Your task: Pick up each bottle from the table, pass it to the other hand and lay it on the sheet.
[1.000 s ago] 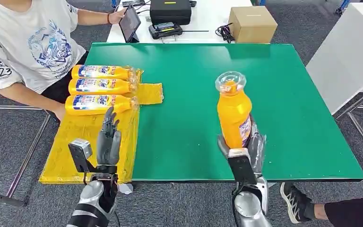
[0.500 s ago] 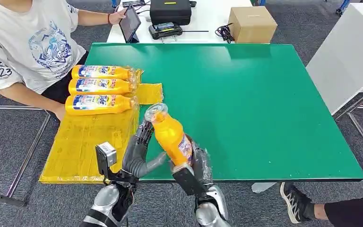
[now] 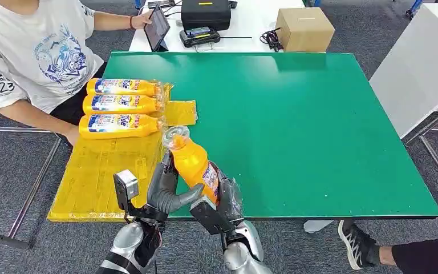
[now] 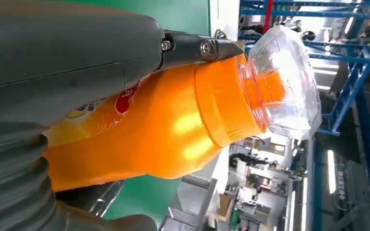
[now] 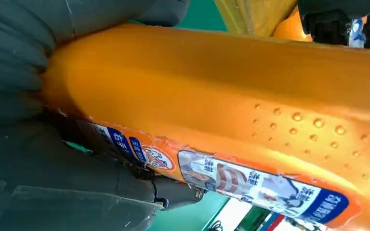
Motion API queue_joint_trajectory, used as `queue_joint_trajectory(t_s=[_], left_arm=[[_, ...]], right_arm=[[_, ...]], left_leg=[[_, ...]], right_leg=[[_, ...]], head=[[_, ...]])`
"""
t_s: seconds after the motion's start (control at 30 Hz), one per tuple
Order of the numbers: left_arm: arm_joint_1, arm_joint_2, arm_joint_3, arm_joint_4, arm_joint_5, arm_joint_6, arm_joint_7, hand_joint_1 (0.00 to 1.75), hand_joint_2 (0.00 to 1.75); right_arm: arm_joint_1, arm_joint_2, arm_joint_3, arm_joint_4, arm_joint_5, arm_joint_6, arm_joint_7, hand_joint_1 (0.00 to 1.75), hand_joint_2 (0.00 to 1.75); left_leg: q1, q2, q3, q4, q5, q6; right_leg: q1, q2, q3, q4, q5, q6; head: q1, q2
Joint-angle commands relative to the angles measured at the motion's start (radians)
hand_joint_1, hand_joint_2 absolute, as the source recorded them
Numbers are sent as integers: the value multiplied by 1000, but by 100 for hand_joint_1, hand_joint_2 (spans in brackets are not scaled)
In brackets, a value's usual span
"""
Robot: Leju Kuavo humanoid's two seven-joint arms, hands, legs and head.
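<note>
1. Low in the frame, just left of centre, the right hand [image 3: 226, 197] grips the lower body of an orange detergent bottle [image 3: 195, 165], which leans up and to the left with its clear cap [image 3: 176, 137] topmost, held over the near edge of the green table [image 3: 296, 114].
2. Touching it on the left, the left hand [image 3: 165, 185] has its fingers up along the bottle's side and its thumb curling under; from the wrist views it looks still open, not yet wrapped round the body, and I cannot tell whether it is bearing the weight yet.
3. My reading: this is the hand-over itself, with both hands on the one bottle.
4. The next move calls for the left hand to take a firm hold before the right lets go, then a swing left and a tip onto the side.
5. Left of the hands lies the yellow sheet [image 3: 100, 171], with free room on its nearer half.
6. Farther up the sheet, in the upper left, three bottles [image 3: 122, 105] lie side by side, caps pointing right.
7. Beyond them a person [image 3: 28, 51] sits at the table's far left corner.
</note>
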Motion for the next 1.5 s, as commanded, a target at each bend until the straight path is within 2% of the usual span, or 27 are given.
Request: queue_joint_trajectory(t_s=[0.03, 0.2, 0.5, 0.7, 0.8, 0.83, 0.87, 0.9, 0.93, 1.17, 1.3, 1.5], left_arm=[[-43, 30, -38, 78, 22, -31, 35, 0, 175], [-76, 20, -12, 164, 145, -86, 101, 0, 175], [-79, 21, -10, 171, 158, -90, 106, 0, 175], [-105, 27, 1, 223, 270, -124, 149, 0, 175], [-109, 33, -9, 222, 287, -120, 149, 0, 175], [-109, 33, -9, 222, 287, -120, 149, 0, 175], [-108, 34, -11, 223, 286, -116, 150, 0, 175], [-105, 35, -14, 217, 284, -118, 139, 10, 175], [-104, 35, -16, 215, 279, -114, 130, 175, 175], [-65, 13, 22, 110, 348, -120, 76, 175, 175], [-59, 2, 48, 77, 356, -71, 54, 175, 175], [-71, -5, 68, 65, 319, 11, 11, 175, 175]], right_arm=[[-88, 20, 111, 197, 31, 1, 10, 175, 175], [-107, 27, 186, 262, 99, -54, 1, 175, 175], [-111, 26, 190, 269, 99, -53, 3, 175, 175], [-123, 28, 222, 309, 109, -73, 2, 175, 175], [-130, 27, 226, 325, 93, -77, -9, 175, 175], [-130, 27, 226, 325, 93, -77, -9, 175, 175], [-130, 29, 222, 324, 83, -69, -10, 175, 175], [-131, 29, 226, 325, 84, -66, -10, 175, 175], [-132, 27, 229, 327, 87, -67, -5, 175, 175], [-134, 24, 239, 341, 81, -55, 4, 175, 175], [-132, 30, 241, 351, 80, -50, 7, 175, 175], [-133, 32, 236, 347, 72, -59, 8, 175, 175]], left_leg=[[1, 3, 6, -1, -2, -2], [1, 2, 5, -1, -2, -1], [1, 1, 6, -1, -2, -2], [1, 2, 8, -1, -3, -2], [1, 0, 3, 0, -1, -1], [2, 1, 8, 0, -3, -2], [1, 1, 7, 0, -3, -2], [1, 1, 4, 0, -2, -2], [1, 1, 4, 0, -2, -1], [2, 2, 6, 0, -3, -2], [1, 2, 2, 0, -1, -1], [2, 1, 6, 1, -3, -2]], right_leg=[[1, 2, 6, -1, -1, -2], [1, 2, 4, -1, -1, -2], [1, 0, 5, -1, -2, -2], [1, 1, 7, -1, -2, -3], [1, -1, 3, 0, -1, -1], [2, 0, 8, -1, -3, -3], [2, -1, 6, 0, -3, -3], [1, 0, 4, 0, -2, -2], [1, 0, 4, 0, -2, -2], [2, 0, 6, 0, -3, -3], [1, 0, 2, 0, -1, -1], [2, -1, 5, 0, -3, -3]], head=[[0, 0], [0, 0], [0, 0], [0, 0], [0, 0], [0, 0], [0, 0], [0, 0], [0, 0], [0, 0], [0, 0], [0, 0]])
